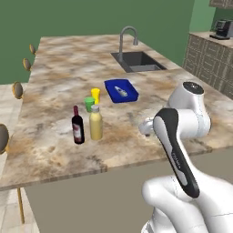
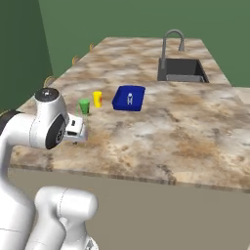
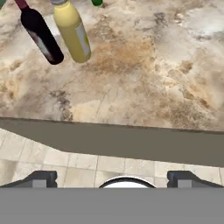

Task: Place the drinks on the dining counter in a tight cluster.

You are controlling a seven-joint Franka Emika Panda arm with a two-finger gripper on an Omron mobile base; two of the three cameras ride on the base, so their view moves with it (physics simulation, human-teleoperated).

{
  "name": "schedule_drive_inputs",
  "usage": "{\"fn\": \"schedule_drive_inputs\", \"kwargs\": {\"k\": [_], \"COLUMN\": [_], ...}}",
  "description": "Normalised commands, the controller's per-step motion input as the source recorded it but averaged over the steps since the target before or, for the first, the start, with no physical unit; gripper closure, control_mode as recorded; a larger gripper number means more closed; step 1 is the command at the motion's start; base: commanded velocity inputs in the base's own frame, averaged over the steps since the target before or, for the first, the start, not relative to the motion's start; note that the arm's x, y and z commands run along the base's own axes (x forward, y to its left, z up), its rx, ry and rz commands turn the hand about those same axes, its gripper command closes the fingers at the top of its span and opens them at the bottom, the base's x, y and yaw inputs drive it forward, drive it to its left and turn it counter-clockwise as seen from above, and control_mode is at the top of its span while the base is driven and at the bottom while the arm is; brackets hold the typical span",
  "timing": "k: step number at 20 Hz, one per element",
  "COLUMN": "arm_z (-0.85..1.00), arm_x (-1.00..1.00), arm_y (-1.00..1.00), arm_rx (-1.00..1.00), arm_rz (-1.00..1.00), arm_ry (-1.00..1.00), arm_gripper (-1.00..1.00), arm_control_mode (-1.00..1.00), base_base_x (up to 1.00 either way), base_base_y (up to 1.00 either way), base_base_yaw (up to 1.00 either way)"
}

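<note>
Two bottles: wine bottle (image 1: pixel 78 128), yellow bottle (image 1: pixel 95 123); small silvery object (in blue tray (image 1: pixel 129 94)); two cups (image 1: pixel 92 99).

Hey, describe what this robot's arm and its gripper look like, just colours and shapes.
The arm is built of glossy white rounded segments with bulging joints. A dark grey, nearly black strip runs along one link, and the round joint caps are dark with a small pale mark. The gripper has two small dark, blocky fingertips. No loose cables show.

Wine bottle (image 3: pixel 40 35) cap cut off at top edge.
</note>
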Motion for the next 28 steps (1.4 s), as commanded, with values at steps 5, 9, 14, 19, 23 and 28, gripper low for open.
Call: {"fn": "schedule_drive_inputs", "kwargs": {"k": [5,9,14,19,23,28], "arm_z": [0.0,0.0,0.0,0.0,0.0,0.0], "arm_x": [0.0,0.0,0.0,0.0,0.0,0.0], "arm_y": [0.0,0.0,0.0,0.0,0.0,0.0], "arm_rx": [0.0,0.0,0.0,0.0,0.0,0.0], "arm_rz": [0.0,0.0,0.0,0.0,0.0,0.0], "arm_ry": [0.0,0.0,0.0,0.0,0.0,0.0], "arm_gripper": [-1.0,-1.0,-1.0,-1.0,-1.0,-1.0], "arm_control_mode": [1.0,1.0,1.0,1.0,1.0,1.0], "base_base_x": [-0.54,0.08,0.35,0.99,1.0,0.89], "base_base_y": [-0.76,-0.88,-0.78,-0.83,-1.0,-1.0], "base_base_yaw": [-0.41,-0.66,-0.56,-0.3,-0.23,-0.22]}}
